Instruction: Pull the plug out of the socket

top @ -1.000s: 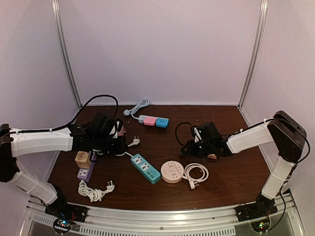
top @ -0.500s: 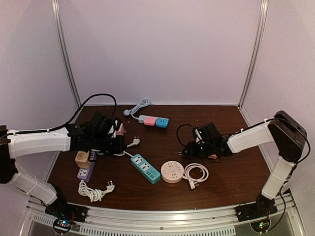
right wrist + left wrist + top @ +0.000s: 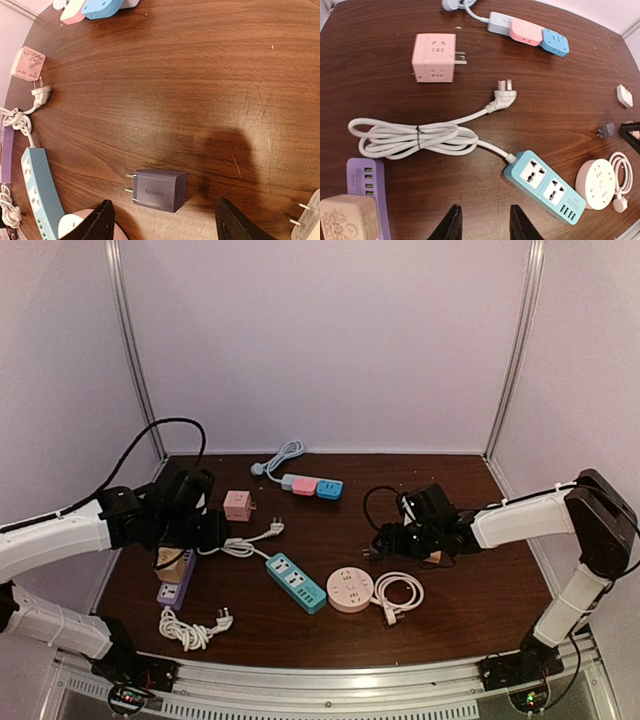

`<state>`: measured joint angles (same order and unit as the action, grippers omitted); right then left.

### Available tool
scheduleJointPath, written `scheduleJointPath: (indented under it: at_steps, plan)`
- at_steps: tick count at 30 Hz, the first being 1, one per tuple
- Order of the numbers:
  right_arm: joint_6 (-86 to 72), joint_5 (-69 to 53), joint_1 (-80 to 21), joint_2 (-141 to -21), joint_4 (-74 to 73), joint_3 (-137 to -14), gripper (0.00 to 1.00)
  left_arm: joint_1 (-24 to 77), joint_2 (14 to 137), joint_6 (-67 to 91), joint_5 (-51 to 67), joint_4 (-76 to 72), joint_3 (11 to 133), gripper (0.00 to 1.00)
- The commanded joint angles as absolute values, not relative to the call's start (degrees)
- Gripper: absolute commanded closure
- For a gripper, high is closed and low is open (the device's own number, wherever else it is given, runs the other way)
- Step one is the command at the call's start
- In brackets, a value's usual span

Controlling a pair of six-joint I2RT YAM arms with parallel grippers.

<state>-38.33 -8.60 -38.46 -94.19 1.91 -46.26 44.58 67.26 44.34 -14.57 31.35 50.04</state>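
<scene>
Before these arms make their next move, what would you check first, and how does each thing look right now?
1. Plug out of socket: ok. The grey charger lies well apart from the pink cube socket.
2. Left end effector empty: ok, jaws apart, nothing between them.
3. Right end effector empty: ok, open above the charger, not touching it.
4. Charger prongs straight: ok, both straight.
5. White cord clear of the left end effector: ok, lying bundled ahead of it.
</scene>
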Motion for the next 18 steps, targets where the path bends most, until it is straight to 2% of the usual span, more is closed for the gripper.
scheduleJointPath:
  at_steps: [1,5,10,13,18]
  plan:
    - [-36.7,-4.8,-39.6,-92.1,-1.7,-47.8,0.21,43.0,63.4,45.9,-22.7,39.6,50.1,0.58]
    - [-36.0,-3.8,-40.7,-91.9,-2.9,-48.8,0.12,40.3,61.4,46.6,-24.1,43.4,48.6,0.43]
    - [-35.3,-2.9,-41.8,-91.9,-4.2,-50.0,0.09,34.3,61.2,46.4,-23.8,47.4,47.5,0.17]
    - [-35.1,-2.4,-42.5,-91.4,-4.9,-50.4,0.09,31.3,61.8,45.5,-23.4,48.8,47.2,0.09]
    - [-34.8,-1.7,-43.1,-90.6,-5.6,-50.4,0.09,28.3,63.8,43.5,-22.6,48.3,46.4,0.04]
